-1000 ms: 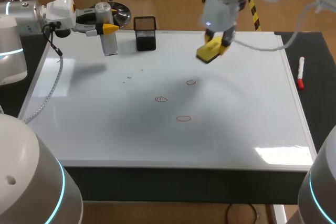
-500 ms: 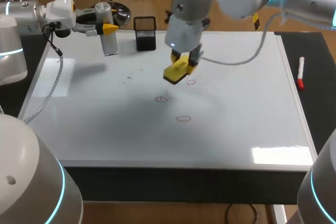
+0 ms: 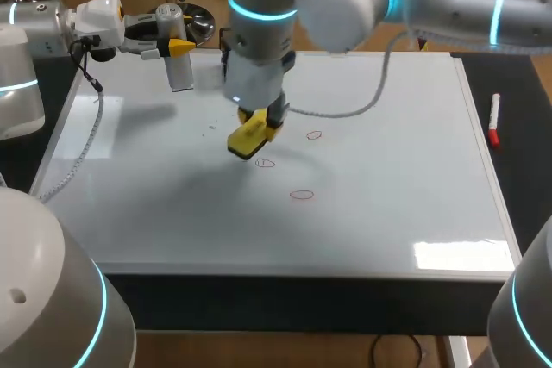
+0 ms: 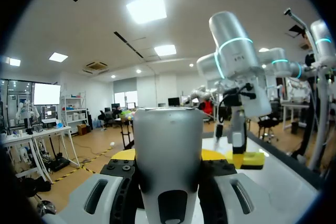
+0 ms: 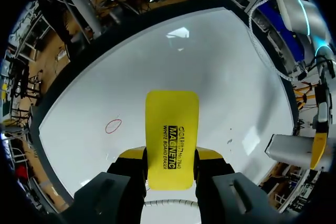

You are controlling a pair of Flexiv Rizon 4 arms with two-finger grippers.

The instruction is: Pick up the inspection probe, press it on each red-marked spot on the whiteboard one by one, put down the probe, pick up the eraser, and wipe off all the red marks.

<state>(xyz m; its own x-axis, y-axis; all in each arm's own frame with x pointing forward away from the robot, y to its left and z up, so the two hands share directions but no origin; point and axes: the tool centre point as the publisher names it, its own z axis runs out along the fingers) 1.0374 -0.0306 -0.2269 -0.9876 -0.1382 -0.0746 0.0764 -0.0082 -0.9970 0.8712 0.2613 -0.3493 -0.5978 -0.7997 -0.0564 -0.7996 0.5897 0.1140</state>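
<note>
Jaws at right grip a flat yellow eraser (image 5: pixel 172 140), left jaws a grey cylindrical probe (image 4: pixel 168 153).

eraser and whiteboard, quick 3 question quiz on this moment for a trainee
1. True or false: the right gripper is shut on the yellow eraser.
2. How many red marks show on the whiteboard in the head view? A) one B) three C) five
3. Fill in: the left gripper is shut on the ____.
Key: 1 true; 2 B; 3 probe.
</note>
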